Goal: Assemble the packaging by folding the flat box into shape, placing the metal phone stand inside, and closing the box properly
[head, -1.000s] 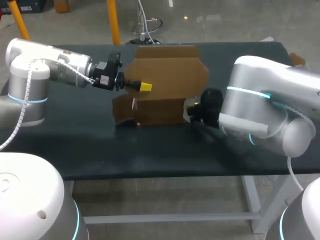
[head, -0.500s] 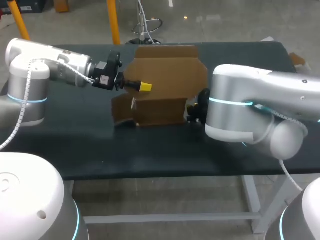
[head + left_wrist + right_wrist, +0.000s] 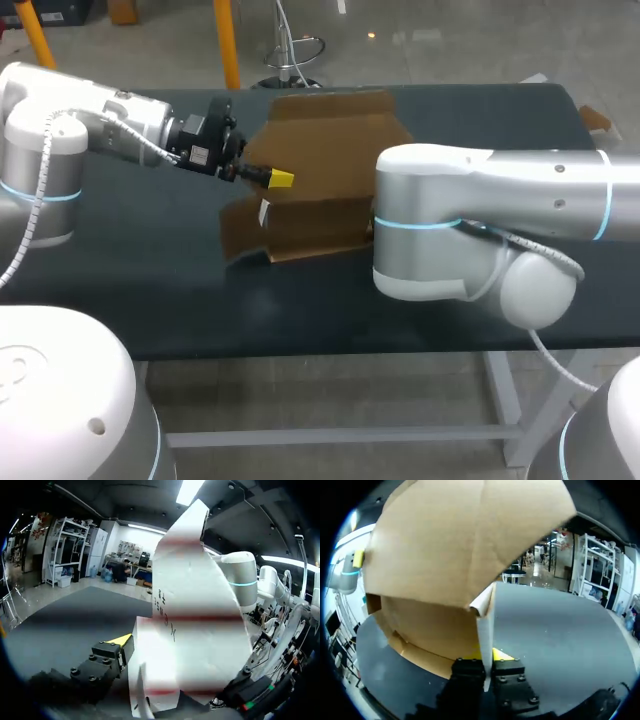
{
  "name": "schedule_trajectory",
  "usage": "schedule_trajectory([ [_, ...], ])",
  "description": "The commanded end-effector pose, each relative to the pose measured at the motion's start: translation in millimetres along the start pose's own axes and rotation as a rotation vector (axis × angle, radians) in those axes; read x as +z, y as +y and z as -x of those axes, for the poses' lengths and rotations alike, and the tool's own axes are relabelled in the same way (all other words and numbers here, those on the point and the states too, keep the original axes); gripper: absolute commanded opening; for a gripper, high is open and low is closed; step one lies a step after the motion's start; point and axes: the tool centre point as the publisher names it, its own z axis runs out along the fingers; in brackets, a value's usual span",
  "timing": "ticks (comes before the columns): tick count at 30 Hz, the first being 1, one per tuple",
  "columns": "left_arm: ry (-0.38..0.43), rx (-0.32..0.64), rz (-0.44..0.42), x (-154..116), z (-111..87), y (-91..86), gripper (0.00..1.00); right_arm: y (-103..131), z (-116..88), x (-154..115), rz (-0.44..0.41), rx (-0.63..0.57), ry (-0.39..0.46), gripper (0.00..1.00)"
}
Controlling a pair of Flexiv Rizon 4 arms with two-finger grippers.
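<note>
The dark desk (image 3: 140,290) lies under the half-folded brown box (image 3: 335,150), which stands upright. My right arm (image 3: 480,210) crosses the box's right end, and the right jaws are clamped tight on a thin side wall. My left arm (image 3: 110,125) meets the box's left flap. The left jaws are open and do not grip it.

The box (image 3: 325,160) stands on the table (image 3: 130,290), its tall panel rising behind its lower front wall. The left gripper (image 3: 279,179) is at the box's left side, against the front of the tall panel and above the low wall. The right arm (image 3: 450,230) lies across the box's right end, in front of it. The right gripper (image 3: 487,656) sits low at that right end, near the tabletop, with the upright edge of a side flap clamped between its fingers.
</note>
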Motion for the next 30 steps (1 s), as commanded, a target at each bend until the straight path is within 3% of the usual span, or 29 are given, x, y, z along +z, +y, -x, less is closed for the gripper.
schedule_trajectory([
  [1, -0.059, 0.012, 0.023, -18, -22.8, -5.2, 1.00, -3, -4, -1, 0.006, 0.005, -0.967, 0.00],
  [8, -0.098, 0.045, 0.047, -35, -40.0, -5.6, 1.00, -7, 3, -5, 0.003, 0.030, -0.915, 0.00],
  [30, -0.265, 0.057, 0.079, -64, -63.3, -7.7, 1.00, -13, 12, -23, 0.034, 0.081, -0.717, 0.00],
])
